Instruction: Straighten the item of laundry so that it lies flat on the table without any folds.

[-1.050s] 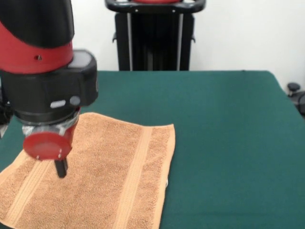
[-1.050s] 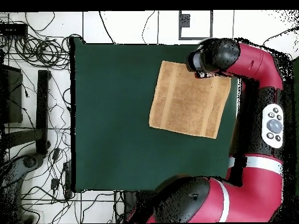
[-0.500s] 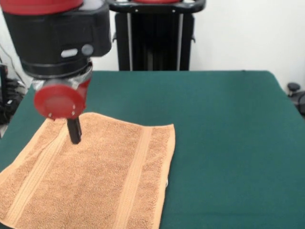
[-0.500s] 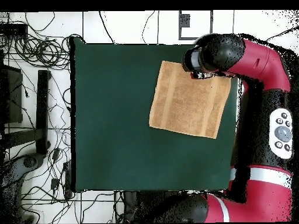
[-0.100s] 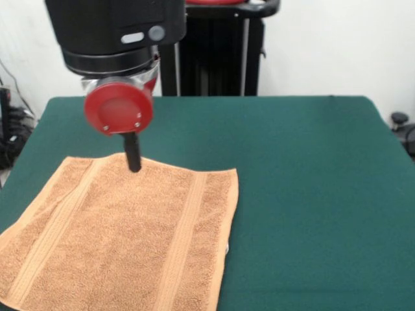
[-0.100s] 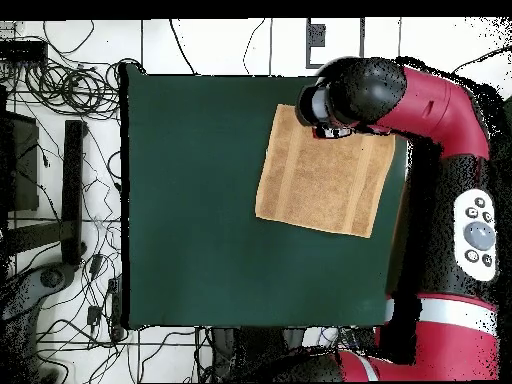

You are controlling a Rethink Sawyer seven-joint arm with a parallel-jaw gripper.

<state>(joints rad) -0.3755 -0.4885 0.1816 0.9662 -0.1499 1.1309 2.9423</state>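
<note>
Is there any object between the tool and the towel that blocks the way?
Nothing visible does. The tool hangs high above the near part of the towel, and only bare green table surrounds the cloth.

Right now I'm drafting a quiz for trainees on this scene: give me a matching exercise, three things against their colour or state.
Things:
1. hand towel
2. table
3. gripper

Descriptions:
A. dark green top, bare on one side
B. hanging high above the towel's near part, as seen from the front
C. orange-tan, spread flat, with two woven bands

Pairs: 1-C, 2-A, 3-B
</note>
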